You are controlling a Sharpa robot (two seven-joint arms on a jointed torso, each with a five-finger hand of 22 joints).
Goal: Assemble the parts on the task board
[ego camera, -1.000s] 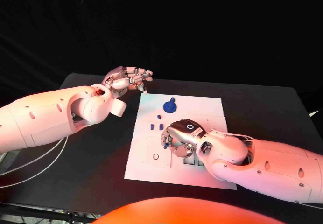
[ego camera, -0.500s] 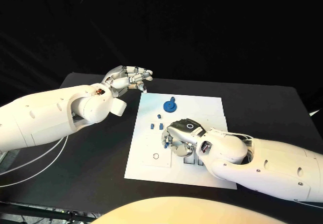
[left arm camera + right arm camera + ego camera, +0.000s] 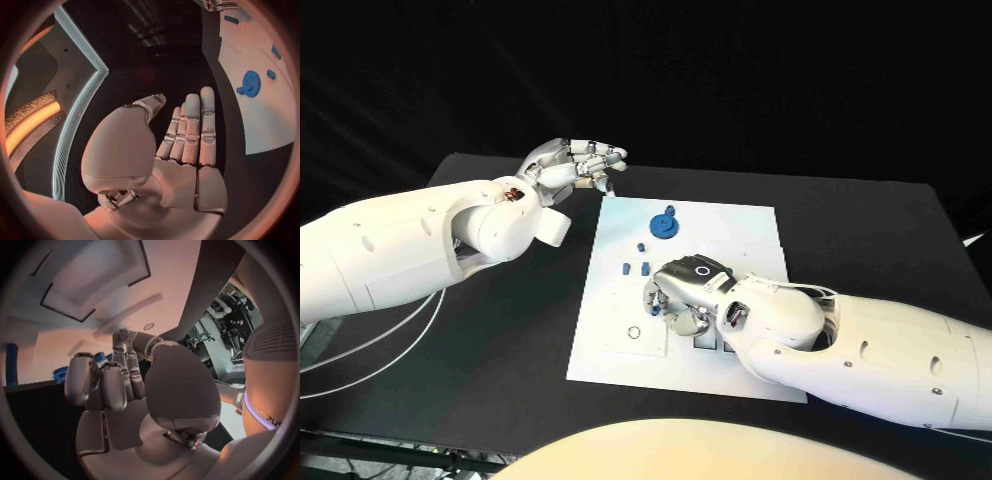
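On the black desk [image 3: 877,230] lies the white task board [image 3: 733,225], its stiff blue round part [image 3: 665,227] near the far edge, light, best pinched by its rim; right hand [image 3: 684,297] curls over mid-board, grip hidden; left hand [image 3: 574,165] hovers empty, fingers loosely apart.

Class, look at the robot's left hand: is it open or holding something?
Open. The left hand hangs beside the board over the table, fingers straight, side by side, palm bare.

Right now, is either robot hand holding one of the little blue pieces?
The left hand holds nothing; its fingers are straight. The right hand curls over the task board, and whether it holds a piece cannot be told.
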